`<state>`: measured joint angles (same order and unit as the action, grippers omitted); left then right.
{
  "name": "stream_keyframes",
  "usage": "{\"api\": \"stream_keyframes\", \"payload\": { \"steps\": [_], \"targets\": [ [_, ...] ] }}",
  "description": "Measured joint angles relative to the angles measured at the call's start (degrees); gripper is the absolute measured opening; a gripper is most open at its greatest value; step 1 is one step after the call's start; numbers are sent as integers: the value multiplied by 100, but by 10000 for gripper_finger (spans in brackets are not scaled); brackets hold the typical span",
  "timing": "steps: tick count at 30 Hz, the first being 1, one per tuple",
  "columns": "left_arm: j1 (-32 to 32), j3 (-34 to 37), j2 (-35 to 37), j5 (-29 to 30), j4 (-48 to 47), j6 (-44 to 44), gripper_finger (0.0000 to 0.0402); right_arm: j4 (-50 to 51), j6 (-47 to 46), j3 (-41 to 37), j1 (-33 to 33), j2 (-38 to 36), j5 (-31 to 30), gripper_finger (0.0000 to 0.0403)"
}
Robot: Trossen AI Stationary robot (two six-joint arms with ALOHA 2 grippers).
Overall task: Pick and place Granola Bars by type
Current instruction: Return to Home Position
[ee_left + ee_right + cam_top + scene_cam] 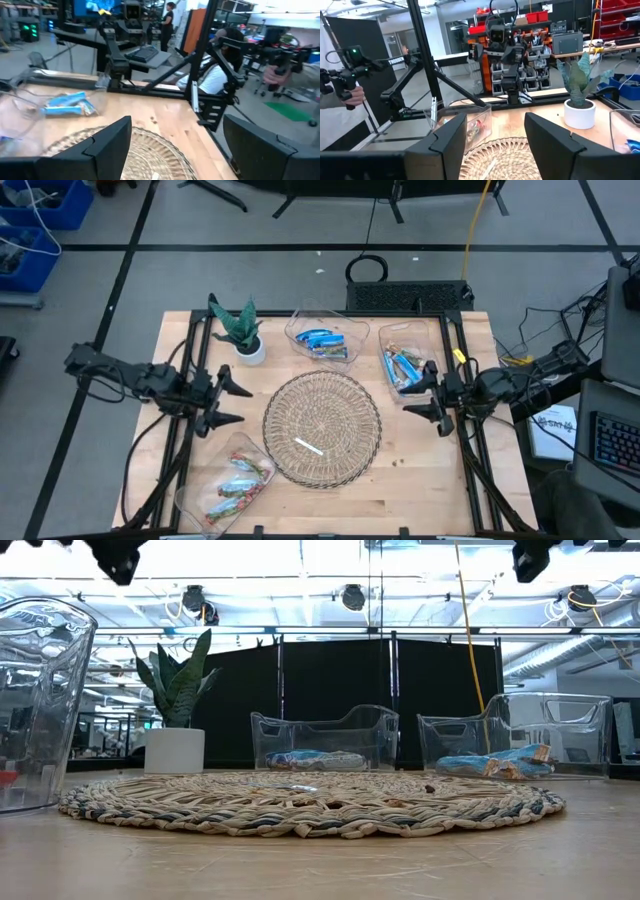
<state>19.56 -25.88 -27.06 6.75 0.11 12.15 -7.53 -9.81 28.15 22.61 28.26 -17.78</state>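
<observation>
The granola bars lie in three clear tubs around a round woven mat (322,428). Bright blue bars (324,340) fill the far middle tub. Silvery-blue bars (404,366) are in the far right tub, and brownish-green and silvery ones (238,480) in the near left tub. A thin white stick (308,445) rests on the mat. My left gripper (230,402) hovers open at the mat's left side, holding nothing. My right gripper (420,394) hovers open at the mat's right side, beside the right tub. In the low view, two tubs (325,738) (515,732) stand behind the mat.
A potted plant (243,332) stands at the table's far left. Arm frames and cables run along both table sides. Small crumbs lie on the wood near the mat's right edge. In the right wrist view a person's hand (345,90) shows beyond the table.
</observation>
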Motion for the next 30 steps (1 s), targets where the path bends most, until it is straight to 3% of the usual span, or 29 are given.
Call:
{"api": "stream_keyframes", "payload": {
  "steps": [11, 21, 30],
  "targets": [
    [438, 871, 740, -62, 659, -9, 306, -112, -239, -592, 0, -290, 2, 191],
    [458, 1152, 847, 233, 392, -52, 319, -1212, -310, -1732, -2, -766, -24, 194],
    [458, 1627, 962, 233, 726, 197, 318, -1622, -648, -2291, -2, -840, -19, 194]
  ]
}}
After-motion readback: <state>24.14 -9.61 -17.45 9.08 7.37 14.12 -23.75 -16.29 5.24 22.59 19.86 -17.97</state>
